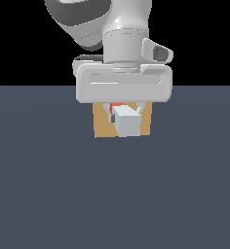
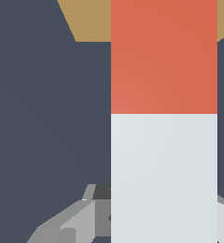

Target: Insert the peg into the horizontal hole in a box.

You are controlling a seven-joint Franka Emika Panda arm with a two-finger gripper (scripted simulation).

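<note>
Before the box [image 1: 101, 127], peg [image 1: 126, 121] level in clamped pincer [image 1: 124, 110].

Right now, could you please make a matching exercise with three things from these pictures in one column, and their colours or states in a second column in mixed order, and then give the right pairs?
Column one:
1. the peg
2. the box
3. the gripper

Column two:
A. plain tan-brown, standing on the dark floor behind the peg
B. closed around the pale grey-white part of a bar
C. red-orange at the end pointing toward the box, pale grey-white at the other

Right pairs: 1-C, 2-A, 3-B
</note>
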